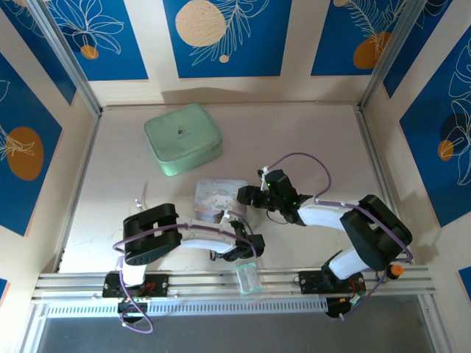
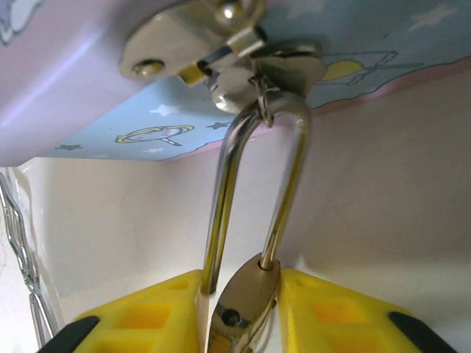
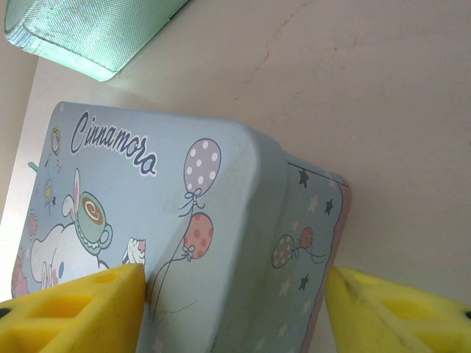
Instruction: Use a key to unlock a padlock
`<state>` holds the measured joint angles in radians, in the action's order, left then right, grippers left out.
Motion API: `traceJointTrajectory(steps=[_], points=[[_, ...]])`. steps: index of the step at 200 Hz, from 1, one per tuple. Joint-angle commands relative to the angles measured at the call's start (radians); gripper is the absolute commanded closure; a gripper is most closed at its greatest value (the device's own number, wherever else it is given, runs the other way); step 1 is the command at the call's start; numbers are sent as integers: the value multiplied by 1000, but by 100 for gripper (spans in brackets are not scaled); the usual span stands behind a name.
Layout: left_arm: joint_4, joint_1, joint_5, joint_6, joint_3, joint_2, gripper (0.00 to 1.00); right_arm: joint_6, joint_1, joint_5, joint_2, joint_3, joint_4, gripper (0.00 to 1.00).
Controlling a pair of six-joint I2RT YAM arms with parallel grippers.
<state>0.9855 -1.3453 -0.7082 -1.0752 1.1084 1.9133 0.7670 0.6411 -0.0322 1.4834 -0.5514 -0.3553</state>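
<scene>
Padlock (image 2: 245,298) hangs by silver shackle from hasp (image 2: 283,65) on box (image 2: 66,95).

Padlock (image 2: 221,213) hangs from box (image 3: 184,243) hasp (image 2: 199,37); box between right fingers (image 3: 73,309); case (image 1: 182,138) behind box.

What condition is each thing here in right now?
cartoon box: lid shut.
padlock: hanging through the hasp; locked or not, unclear.
green case: closed.
left end effector: fingers flank padlock; grip unclear.
right end effector: clamped on cartoon box.
</scene>
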Motion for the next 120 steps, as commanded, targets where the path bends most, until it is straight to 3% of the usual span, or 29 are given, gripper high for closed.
traceJointTrajectory(steps=[1, 71, 120], points=[[112, -22, -48, -71, 16, -29, 69, 0, 5, -25, 49, 38, 128, 36], [131, -55, 5, -69, 45, -47, 73, -2, 5, -23, 57, 31, 134, 36], [31, -55, 46, 3, -17, -160, 71, -5, 3, -21, 58, 24, 141, 36]])
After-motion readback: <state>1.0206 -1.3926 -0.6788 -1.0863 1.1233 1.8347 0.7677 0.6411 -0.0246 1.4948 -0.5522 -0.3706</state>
